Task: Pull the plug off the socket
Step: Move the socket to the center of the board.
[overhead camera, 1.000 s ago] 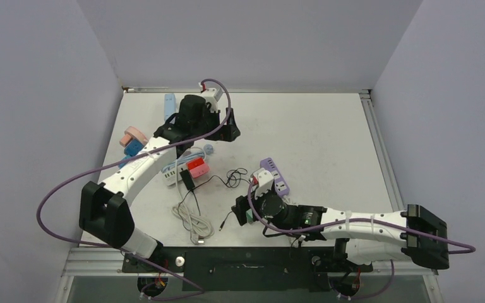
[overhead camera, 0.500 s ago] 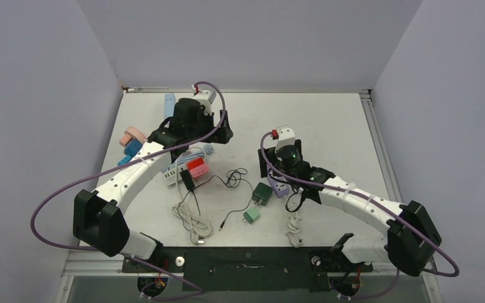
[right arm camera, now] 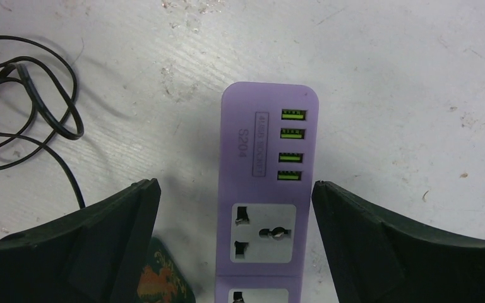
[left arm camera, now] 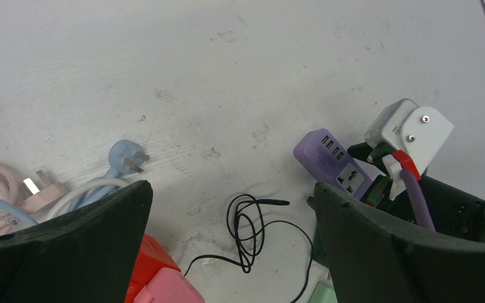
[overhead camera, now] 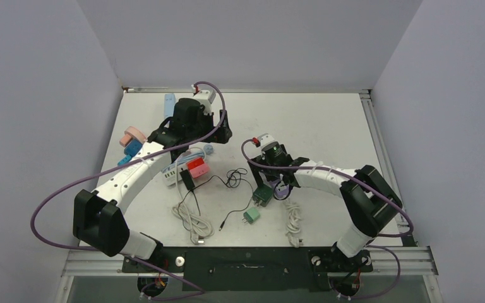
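A purple socket strip (right arm camera: 262, 189) lies flat between the wide-spread fingers of my open right gripper (right arm camera: 235, 184). The sockets that show are empty. A dark green plug (overhead camera: 263, 194) lies loose on the table just left of the strip, and its corner (right arm camera: 161, 278) shows by my left finger. My left gripper (left arm camera: 232, 186) hangs open over a coiled thin black cable (left arm camera: 252, 221), holding nothing. Below it a red and pink plug (overhead camera: 196, 166) and a black adapter (overhead camera: 189, 182) sit on a white socket strip (overhead camera: 172, 173).
A light green plug (overhead camera: 251, 215) and a white cable (overhead camera: 293, 224) lie near the front edge. Another white cable bundle (overhead camera: 192, 221) trails from the white strip. Blue (left arm camera: 126, 158) and pink (left arm camera: 31, 186) plugs lie at the left.
My right arm swung from the table's front back and down over the purple strip, leaving the dark green plug on the table and opening wider. The left gripper shifted slightly left.
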{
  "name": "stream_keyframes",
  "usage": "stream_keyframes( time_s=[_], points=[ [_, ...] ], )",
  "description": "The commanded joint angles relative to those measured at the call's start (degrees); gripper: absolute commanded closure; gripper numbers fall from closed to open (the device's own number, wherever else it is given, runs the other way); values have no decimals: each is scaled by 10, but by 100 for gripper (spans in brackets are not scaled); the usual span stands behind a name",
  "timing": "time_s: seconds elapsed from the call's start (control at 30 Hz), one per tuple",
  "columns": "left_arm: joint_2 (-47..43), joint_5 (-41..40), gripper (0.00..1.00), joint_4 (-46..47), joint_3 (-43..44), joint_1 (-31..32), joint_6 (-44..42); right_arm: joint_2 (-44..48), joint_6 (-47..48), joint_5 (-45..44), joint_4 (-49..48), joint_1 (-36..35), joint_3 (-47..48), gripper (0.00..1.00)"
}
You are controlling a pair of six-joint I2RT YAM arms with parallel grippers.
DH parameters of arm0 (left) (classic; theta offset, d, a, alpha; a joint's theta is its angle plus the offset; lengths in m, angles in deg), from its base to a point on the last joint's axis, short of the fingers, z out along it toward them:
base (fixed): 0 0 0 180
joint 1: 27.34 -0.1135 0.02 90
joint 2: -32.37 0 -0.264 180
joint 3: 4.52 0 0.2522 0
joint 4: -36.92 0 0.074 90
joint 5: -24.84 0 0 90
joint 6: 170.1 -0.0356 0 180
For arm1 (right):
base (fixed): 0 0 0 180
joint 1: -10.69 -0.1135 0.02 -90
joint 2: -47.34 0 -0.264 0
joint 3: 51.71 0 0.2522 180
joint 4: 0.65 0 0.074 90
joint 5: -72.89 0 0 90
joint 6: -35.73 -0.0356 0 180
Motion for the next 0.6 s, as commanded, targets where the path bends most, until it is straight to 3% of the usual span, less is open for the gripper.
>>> stream_keyframes(
  time_s=[0.0, 0.07, 0.23, 0.47, 0.57],
  points=[
    [-5, 15, 3, 13, -1, -4, 1, -11, 15, 3, -23, 11, 29, 3],
    [-4, 17, 3, 14, -1, -4, 2, -20, 16, 7, -25, 17, 29, 3],
    [-4, 18, 3, 13, -1, -4, 3, -32, 16, 11, -29, 28, 23, 20],
    [-4, 15, 3, 11, 1, -5, 1, -24, 17, 2, -34, 72, 7, 64],
    [-9, 8, 3, 11, 1, -6, -1, -17, 23, -12, -32, 104, 2, 71]
  ],
)
